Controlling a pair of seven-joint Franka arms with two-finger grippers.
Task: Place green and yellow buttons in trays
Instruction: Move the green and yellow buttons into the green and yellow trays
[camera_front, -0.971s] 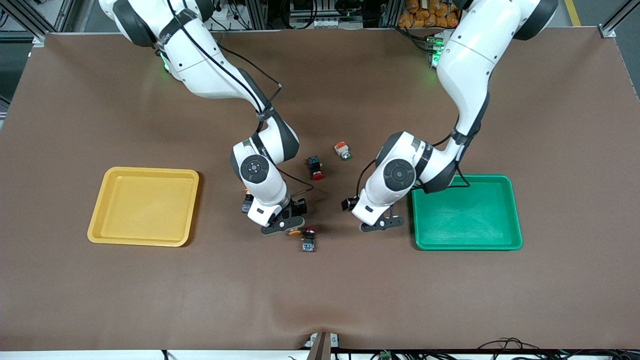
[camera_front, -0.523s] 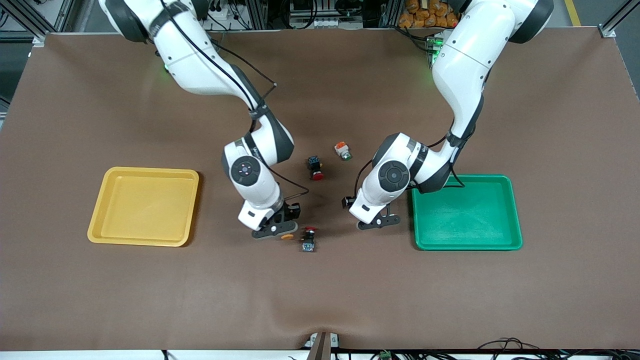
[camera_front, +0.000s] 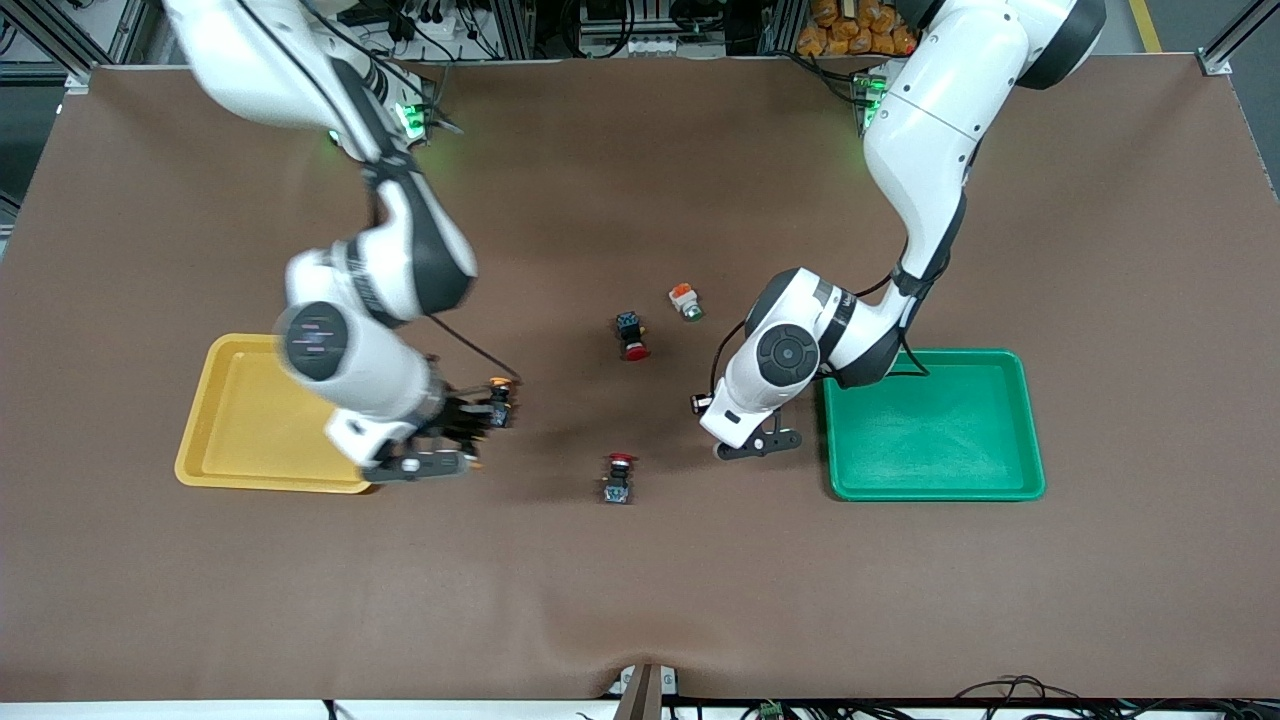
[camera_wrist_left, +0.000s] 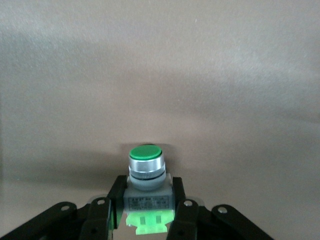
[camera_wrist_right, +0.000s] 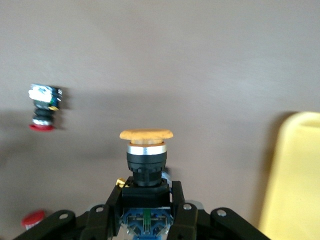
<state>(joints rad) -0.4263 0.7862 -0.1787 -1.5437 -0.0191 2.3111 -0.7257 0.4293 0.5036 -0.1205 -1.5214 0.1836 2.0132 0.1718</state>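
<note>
A brown mat is covering the table (camera_front: 640, 600) in the front view. The right gripper (camera_front: 425, 462) is hanging at the edge of the yellow tray (camera_front: 215, 400), while the left gripper (camera_front: 758, 447) is hanging over bare mat just beside the green tray (camera_front: 935, 480). A second yellow button (camera_front: 498, 405) is lying beside the right gripper, a second green button (camera_front: 685, 301) farther from the camera, and two red-capped switches (camera_front: 631, 336) between the arms.

In the left wrist view, the fingers (camera_wrist_left: 102, 220) are clamping a green button (camera_wrist_left: 146, 172), so it looks ready to be carried over its tray.

In the right wrist view, the fingers (camera_wrist_right: 182, 220) are gripping a yellow button (camera_wrist_right: 146, 160); next it needs moving over the tray interior and releasing.
</note>
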